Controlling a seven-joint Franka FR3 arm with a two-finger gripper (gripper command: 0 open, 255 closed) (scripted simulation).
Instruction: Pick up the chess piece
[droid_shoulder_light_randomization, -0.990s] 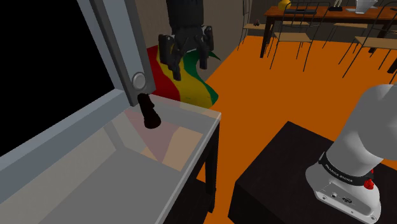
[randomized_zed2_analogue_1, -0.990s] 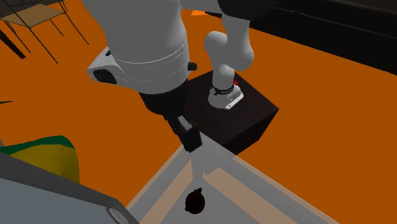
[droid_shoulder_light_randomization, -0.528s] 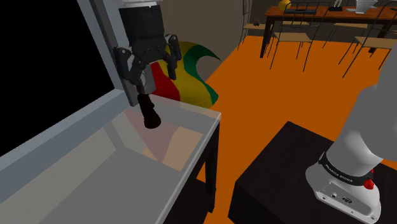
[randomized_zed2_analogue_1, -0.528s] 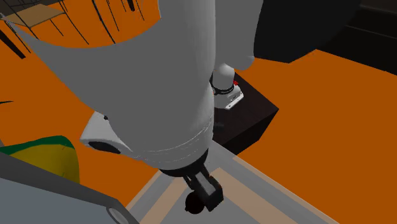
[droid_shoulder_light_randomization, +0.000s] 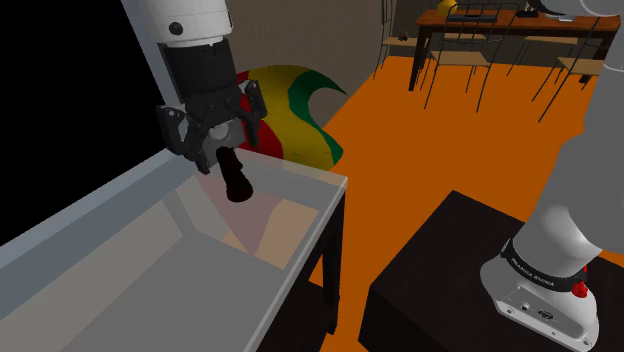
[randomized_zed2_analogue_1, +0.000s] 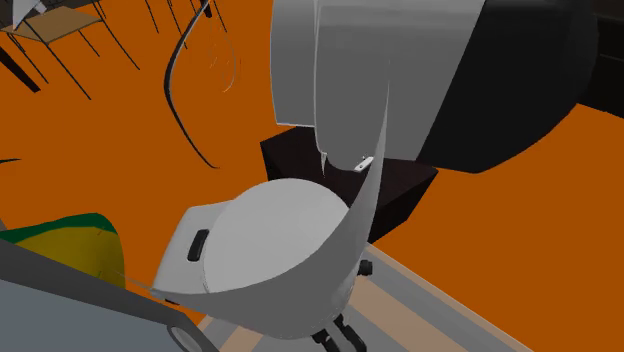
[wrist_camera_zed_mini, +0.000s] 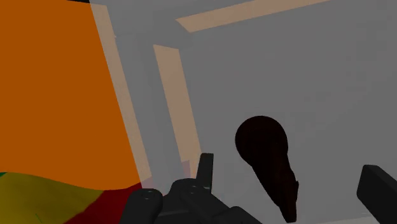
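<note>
On the table (droid_shoulder_light_randomization: 300, 205), near its far corner: chess piece (droid_shoulder_light_randomization: 236, 178), just beneath the gripper (droid_shoulder_light_randomization: 218, 145), between parted fingers. Behind the table, a beanbag (droid_shoulder_light_randomization: 305, 105). At the shoulder view's right, the stand (droid_shoulder_light_randomization: 430, 270); far behind, a dining table (droid_shoulder_light_randomization: 480, 22).

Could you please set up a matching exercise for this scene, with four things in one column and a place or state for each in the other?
Things:
1. black chess piece
2. all-black claw
3. red, yellow and green striped cushion
4. white arm base

Places or states:
a. mounted on the dark box stand
b. open, one finger on each side of the piece
c. resting on the grey table top
d. lying on the orange floor beyond the table

Pairs: 1-c, 2-b, 3-d, 4-a
</note>
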